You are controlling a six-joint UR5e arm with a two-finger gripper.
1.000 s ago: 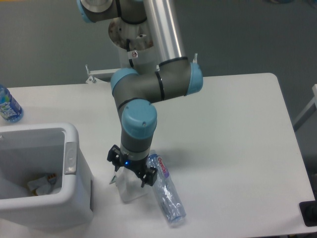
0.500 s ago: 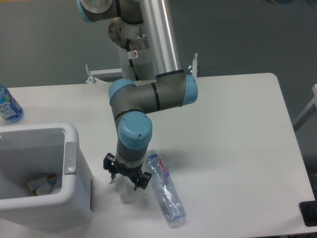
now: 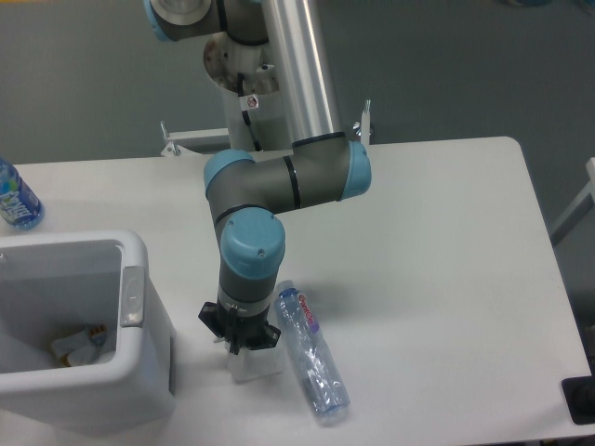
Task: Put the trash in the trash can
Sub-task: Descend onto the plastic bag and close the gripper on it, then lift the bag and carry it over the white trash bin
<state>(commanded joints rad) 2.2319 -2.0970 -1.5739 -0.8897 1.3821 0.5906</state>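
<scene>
Fingers of your gripper look pinched on the wrapper near the table's front edge, ready to lift toward the trash can.

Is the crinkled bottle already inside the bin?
No, the crinkled bottle lies on the table, right of the bin.

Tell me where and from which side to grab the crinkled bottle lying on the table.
Grip the crinkled bottle at mid-body, below its purple-red label, coming straight down from above. It lies flat, its long axis running from upper left to lower right, so the fingers should probably close across its narrow width. The gripper and plastic wrapper crowd its left side.
</scene>
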